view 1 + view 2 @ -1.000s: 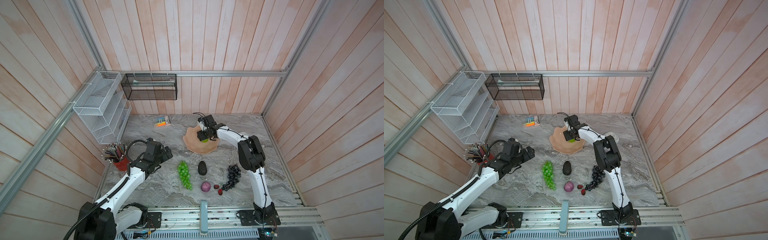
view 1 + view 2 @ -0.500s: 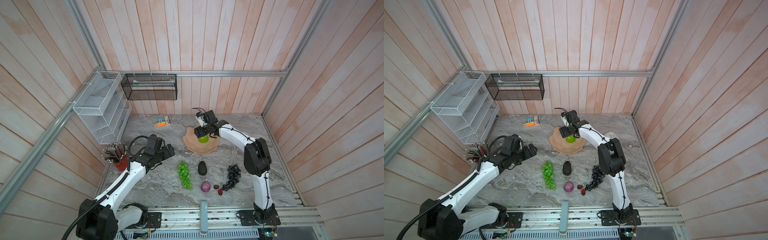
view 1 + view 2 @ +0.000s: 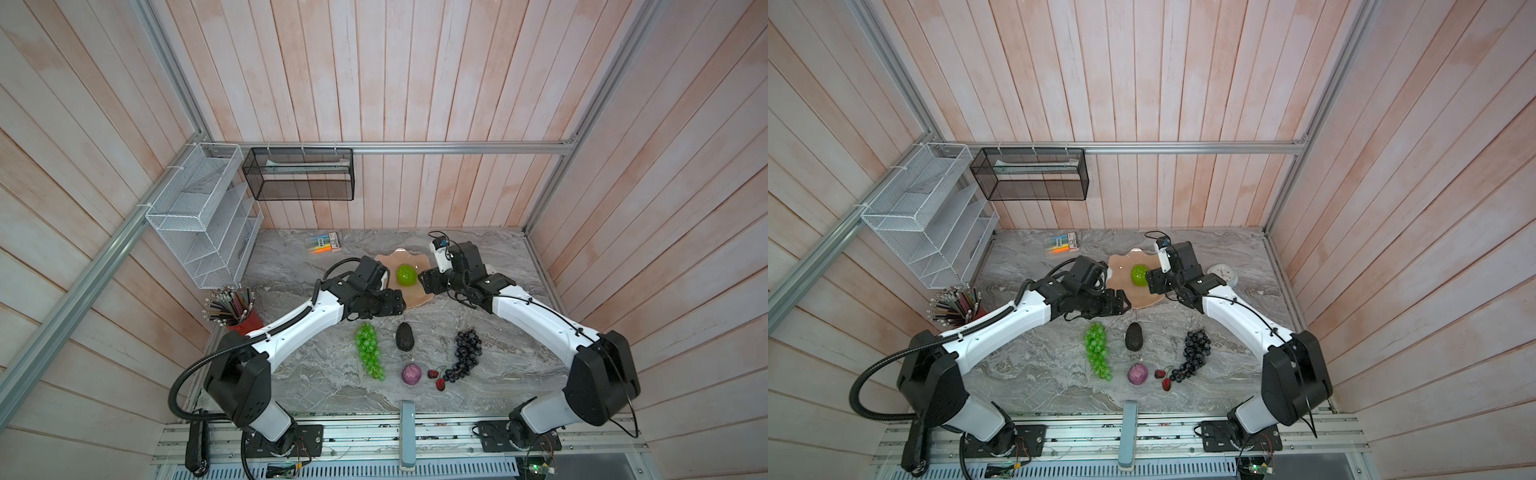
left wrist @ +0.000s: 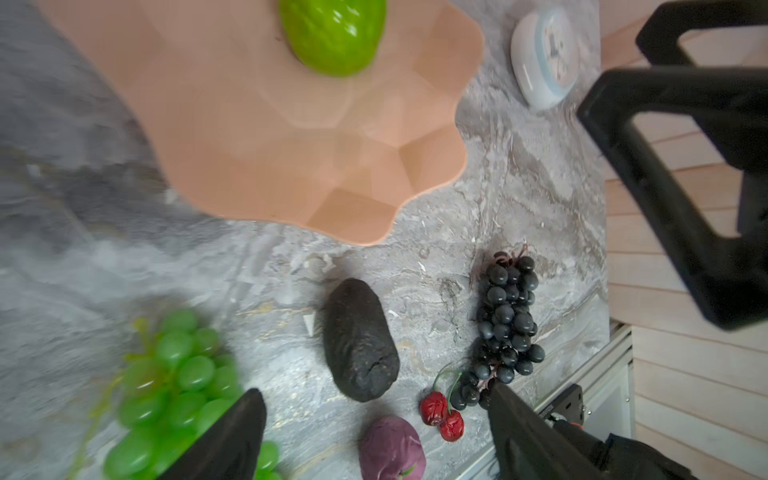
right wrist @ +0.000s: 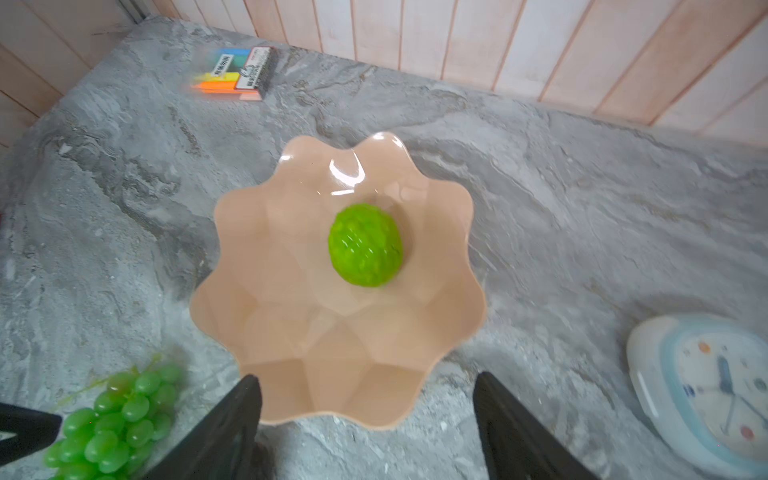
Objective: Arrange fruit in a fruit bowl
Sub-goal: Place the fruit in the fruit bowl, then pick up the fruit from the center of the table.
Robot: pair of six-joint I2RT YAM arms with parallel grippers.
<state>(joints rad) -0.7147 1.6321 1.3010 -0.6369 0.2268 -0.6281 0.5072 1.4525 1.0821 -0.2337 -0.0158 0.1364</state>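
Well, nearest the base, 5 pieces lay untouched on the marble: small purple ball, red cherries, dark purple grape bunch, green grape bunch and dark avocado. Just beyond, the left gripper had swung in from nearer the pencil cup, jaws wide and empty. Behind it, the bumpy lime-green ball sat loose in the fruit bowl. The right gripper, over the dish 1 second earlier, had drawn back, jaws apart, holding nothing. So 1 in, 5 to go. The wrist views confirmed both claws empty. The white clock showed beside the bowl there and in a top view.
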